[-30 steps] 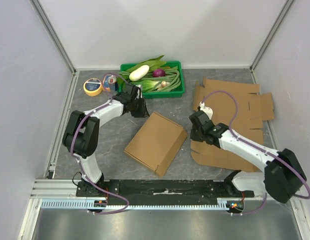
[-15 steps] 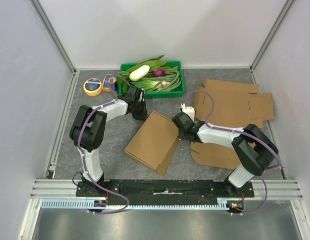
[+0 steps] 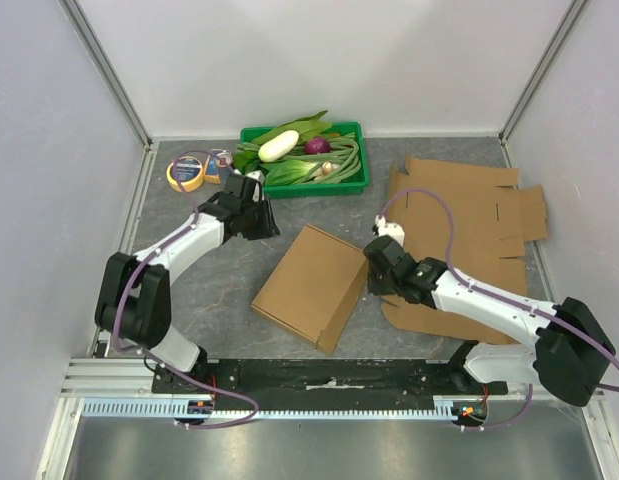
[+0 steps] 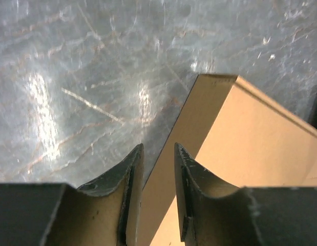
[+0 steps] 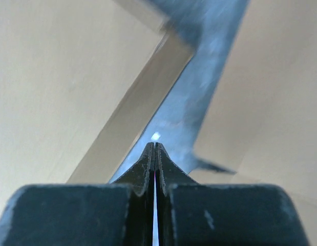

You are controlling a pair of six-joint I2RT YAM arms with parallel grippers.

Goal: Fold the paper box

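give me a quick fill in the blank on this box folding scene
The vegetables sit in a ____ tray. The right gripper is ____. The flat cardboard lies on the ____ arm's side of the folded box. The tape roll is ____.
Missing words: green, shut, right, yellow.

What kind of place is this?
Probably a robot testing booth: a left arm and right arm bolted to a rail, white walls around a grey table, a cardboard box and a green tray of vegetables.
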